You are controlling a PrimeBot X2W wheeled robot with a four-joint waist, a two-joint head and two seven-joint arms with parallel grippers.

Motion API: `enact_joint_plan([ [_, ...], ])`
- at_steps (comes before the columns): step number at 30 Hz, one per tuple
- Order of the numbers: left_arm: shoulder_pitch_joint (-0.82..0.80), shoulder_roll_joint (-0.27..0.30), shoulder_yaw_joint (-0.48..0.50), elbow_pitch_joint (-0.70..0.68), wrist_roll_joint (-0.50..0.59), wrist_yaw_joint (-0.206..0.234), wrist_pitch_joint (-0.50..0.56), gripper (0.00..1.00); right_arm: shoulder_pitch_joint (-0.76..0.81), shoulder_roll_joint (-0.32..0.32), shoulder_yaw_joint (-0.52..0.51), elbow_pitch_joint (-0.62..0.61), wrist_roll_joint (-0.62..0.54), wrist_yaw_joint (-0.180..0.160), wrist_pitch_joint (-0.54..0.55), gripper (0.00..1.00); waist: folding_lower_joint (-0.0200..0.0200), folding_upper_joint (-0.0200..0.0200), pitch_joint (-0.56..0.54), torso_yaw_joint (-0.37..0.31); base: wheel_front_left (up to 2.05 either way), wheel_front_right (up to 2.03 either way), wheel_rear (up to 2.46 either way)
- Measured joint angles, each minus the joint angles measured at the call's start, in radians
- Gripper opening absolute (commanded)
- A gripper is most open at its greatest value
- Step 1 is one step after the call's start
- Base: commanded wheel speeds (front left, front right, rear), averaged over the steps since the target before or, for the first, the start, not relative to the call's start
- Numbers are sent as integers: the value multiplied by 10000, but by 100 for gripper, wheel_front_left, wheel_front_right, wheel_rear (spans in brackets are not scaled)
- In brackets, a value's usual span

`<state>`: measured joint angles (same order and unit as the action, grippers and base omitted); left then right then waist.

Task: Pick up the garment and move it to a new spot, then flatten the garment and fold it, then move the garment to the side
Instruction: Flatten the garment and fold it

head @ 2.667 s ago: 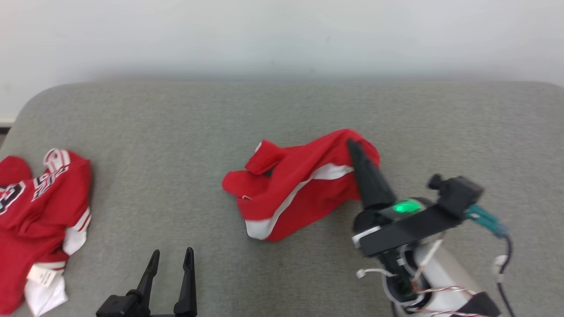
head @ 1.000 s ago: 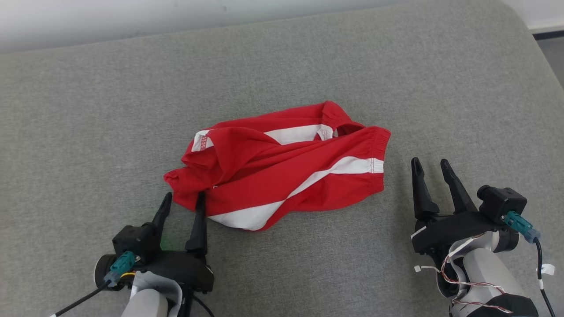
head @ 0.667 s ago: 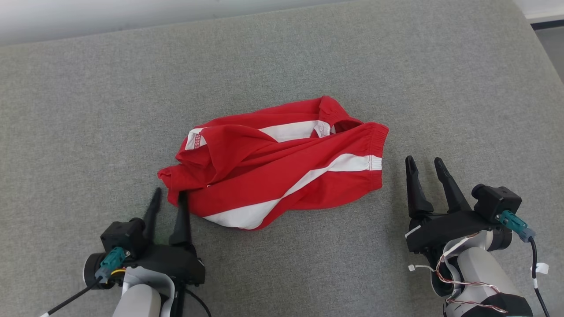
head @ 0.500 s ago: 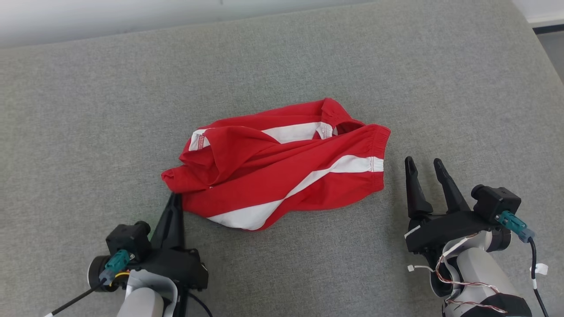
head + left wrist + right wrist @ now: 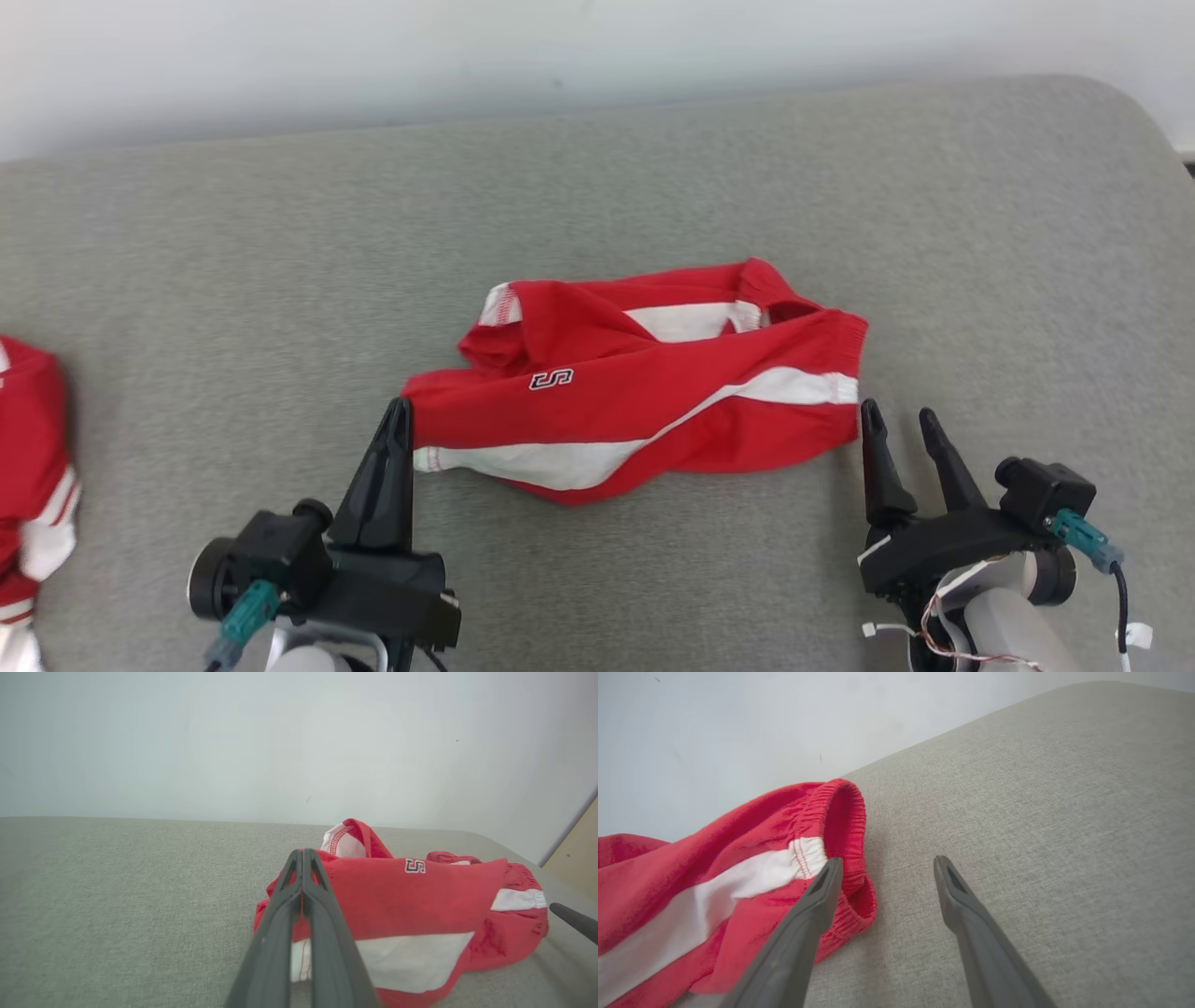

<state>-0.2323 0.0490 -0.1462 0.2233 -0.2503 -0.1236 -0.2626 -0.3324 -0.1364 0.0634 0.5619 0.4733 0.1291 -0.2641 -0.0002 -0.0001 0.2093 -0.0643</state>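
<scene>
The left gripper [image 5: 400, 411], jaws now pinched on the garment [image 5: 644, 401] at its left corner, has drawn it flatter at mid-frame; the right gripper [image 5: 897, 413], jaws wide, waits by the waistband [image 5: 845, 359]. Flattening has begun.

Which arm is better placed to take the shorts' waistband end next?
Right, probably. The right gripper is open just beside the waistband; the left gripper is shut on the shorts at the opposite hem.

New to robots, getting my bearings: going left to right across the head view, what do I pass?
Another red-and-white garment at the edge → left gripper, clamped shut → red shorts it grips → right gripper, open.
</scene>
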Motion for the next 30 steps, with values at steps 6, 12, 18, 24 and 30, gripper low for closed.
enact_joint_plan([
  [6, 492, 4, 38, -56, 155, -8, 0, 0, 181, 207, -33, 17, -10, 0, 0, 100, 0, 0, -336, 739, 0, 0, 0],
  [12, 212, 4, 502, 796, 418, 178, 0, 0, -77, 345, 303, -115, -10, 0, 2, 100, 1, 0, -359, 890, 0, 0, 0],
  [18, -576, 8, 1024, 2034, 614, 594, 0, 0, -190, 240, 449, -259, 33, 0, 0, 100, 1, 0, -183, 416, 0, 0, 0],
  [24, -1446, 0, 1455, 3162, 779, 918, 0, 0, -292, 121, 360, -387, 96, 0, 0, 100, 2, 1, 144, -338, 0, 0, 0],
  [30, -1627, 0, 2153, 4219, 754, 1563, 0, 100, -124, 138, 418, -445, 98, 0, 0, 100, 3, 3, 192, -926, 0, 0, 0],
])
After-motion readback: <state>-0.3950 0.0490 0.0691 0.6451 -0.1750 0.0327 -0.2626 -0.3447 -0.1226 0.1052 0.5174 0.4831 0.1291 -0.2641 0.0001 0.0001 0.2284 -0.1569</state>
